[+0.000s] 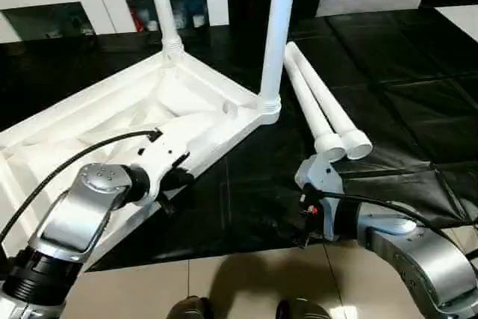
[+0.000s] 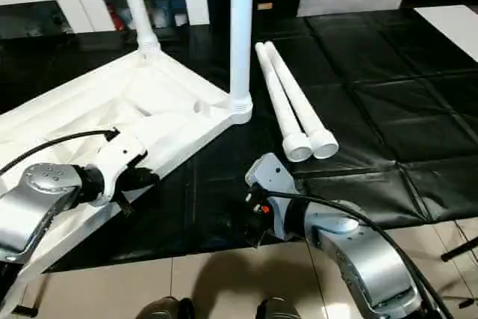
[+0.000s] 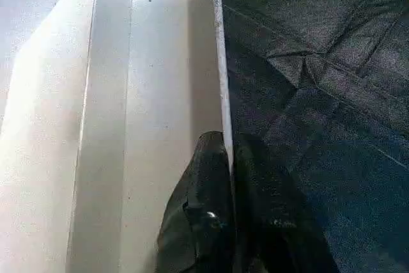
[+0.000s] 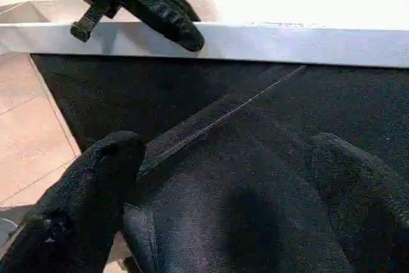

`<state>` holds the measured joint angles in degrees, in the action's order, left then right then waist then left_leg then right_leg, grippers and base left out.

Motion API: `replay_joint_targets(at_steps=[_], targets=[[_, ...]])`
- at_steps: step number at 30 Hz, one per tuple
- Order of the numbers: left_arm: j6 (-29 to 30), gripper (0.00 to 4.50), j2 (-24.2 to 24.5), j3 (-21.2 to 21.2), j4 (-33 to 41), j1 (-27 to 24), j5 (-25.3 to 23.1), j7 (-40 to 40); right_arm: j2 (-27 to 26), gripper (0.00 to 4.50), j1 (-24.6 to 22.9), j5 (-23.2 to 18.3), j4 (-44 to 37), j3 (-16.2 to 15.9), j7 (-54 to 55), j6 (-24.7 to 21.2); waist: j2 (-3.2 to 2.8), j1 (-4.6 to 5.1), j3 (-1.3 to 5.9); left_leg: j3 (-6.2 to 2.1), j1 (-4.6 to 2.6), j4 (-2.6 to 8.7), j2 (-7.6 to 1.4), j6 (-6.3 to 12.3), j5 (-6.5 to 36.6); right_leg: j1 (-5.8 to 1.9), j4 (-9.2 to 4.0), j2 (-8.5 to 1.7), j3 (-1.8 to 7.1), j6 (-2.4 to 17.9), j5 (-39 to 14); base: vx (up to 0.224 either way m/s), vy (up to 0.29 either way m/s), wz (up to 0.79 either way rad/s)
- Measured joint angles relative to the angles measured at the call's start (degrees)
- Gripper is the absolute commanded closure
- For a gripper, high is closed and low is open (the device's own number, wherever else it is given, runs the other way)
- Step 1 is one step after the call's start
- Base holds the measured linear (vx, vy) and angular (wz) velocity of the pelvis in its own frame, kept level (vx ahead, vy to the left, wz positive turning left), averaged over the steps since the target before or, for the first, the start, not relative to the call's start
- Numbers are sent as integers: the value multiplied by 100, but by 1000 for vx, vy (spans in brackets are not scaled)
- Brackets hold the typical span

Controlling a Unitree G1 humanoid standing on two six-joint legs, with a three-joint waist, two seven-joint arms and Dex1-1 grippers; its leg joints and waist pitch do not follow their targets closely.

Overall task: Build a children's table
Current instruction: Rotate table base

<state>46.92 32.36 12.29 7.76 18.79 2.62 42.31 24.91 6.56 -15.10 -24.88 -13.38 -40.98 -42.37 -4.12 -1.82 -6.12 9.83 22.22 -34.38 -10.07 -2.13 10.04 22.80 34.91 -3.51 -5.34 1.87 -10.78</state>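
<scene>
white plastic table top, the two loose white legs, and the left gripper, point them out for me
white plastic table top (image 1: 89,121): left eye view, on its ribbed underside.
two loose white legs (image 1: 321,102): left eye view, mid-shaft, lying on the black cover.
left gripper (image 3: 227,151): left wrist view, at the fingertips, shut on the top's edge.

Silver forearms (image 1: 75,218), white wrist housings, black ribbed-finger gripper (image 4: 167,16), looping black cables, red wires at right wrist (image 1: 312,210)

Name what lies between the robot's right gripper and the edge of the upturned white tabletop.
Just bare black cover. In the right wrist view, nothing sits between the open right gripper and the tabletop edge.
</scene>
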Motion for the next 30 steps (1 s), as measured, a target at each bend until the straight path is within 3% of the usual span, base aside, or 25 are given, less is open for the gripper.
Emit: replay_joint_targets(at_steps=[9,15,21,25,27,30], targets=[[-369,442,-676,-88,-1099,538,50,-374,49,0,21,8,31,3,106,5,-25,-12,16,-7,-19,-5,7,1,-1,-44,-23,0,4,-24,-13,0,0,0],[-1012,442,-1244,-137,-2678,1428,-30,-898,7,0,92,131,134,26,309,27,-25,29,16,-20,-13,7,9,16,-8,-82,-145,3,-13,-51,4,0,0,0],[-2227,442,-1963,-346,-5006,2648,-132,-1666,-12,0,195,181,282,26,408,60,-19,-5,18,-1,24,-6,33,70,-20,-84,-191,-29,-3,-83,120,0,0,0],[-3047,442,-2180,-540,-6182,3219,-161,-2072,-33,0,216,230,311,23,484,74,-18,-15,22,-1,98,2,31,107,-31,-9,-177,-30,-10,-65,147,0,0,0],[-3114,442,-2198,-626,-6331,3324,-124,-2067,-34,0,215,233,324,20,493,76,-26,-23,27,0,141,1,30,110,-32,40,-164,-31,-11,-63,145,0,0,0],[-3392,404,-2232,-811,-6456,3389,3,-1991,-37,0,215,237,325,19,536,86,-28,-56,28,0,190,-22,23,117,-28,86,-125,-32,-19,-43,132,0,0,0]])
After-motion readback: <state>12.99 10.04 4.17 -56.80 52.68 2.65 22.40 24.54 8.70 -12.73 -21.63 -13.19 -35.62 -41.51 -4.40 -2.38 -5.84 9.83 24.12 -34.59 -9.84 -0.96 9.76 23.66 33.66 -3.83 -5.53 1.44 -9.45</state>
